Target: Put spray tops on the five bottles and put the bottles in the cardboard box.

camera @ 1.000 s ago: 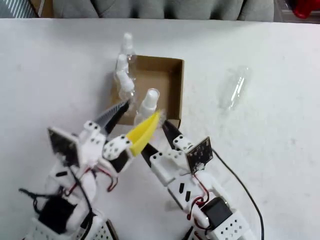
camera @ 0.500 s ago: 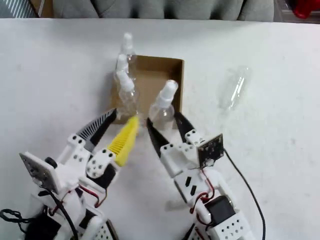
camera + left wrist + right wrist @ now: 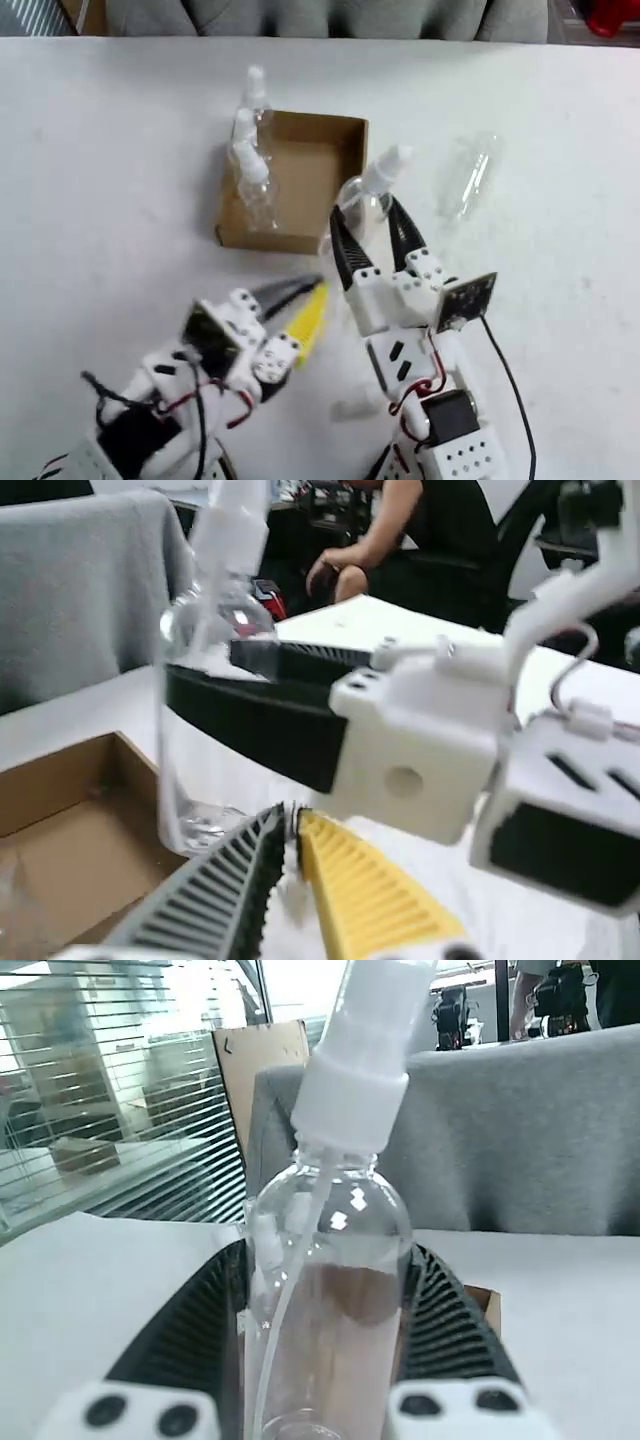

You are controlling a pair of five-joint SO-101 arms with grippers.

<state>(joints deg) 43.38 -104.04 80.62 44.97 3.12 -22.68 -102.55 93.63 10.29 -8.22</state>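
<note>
My right gripper is shut on a clear bottle with a white spray top, held just outside the near right corner of the cardboard box. In the right wrist view the bottle stands upright between the black fingers. My left gripper, with one grey and one yellow finger, is shut on nothing over the table in front of the box. From the left wrist, its fingertips meet below the held bottle. Three capped bottles stand along the box's left wall.
One more clear bottle lies on its side on the white table, to the right of the box, with no top that I can make out. Grey chair backs line the table's far edge.
The right gripper has carried the capped bottle from the box's near edge to the right, past its near right corner. The left arm has pulled back from the box and its fingers have shut.
</note>
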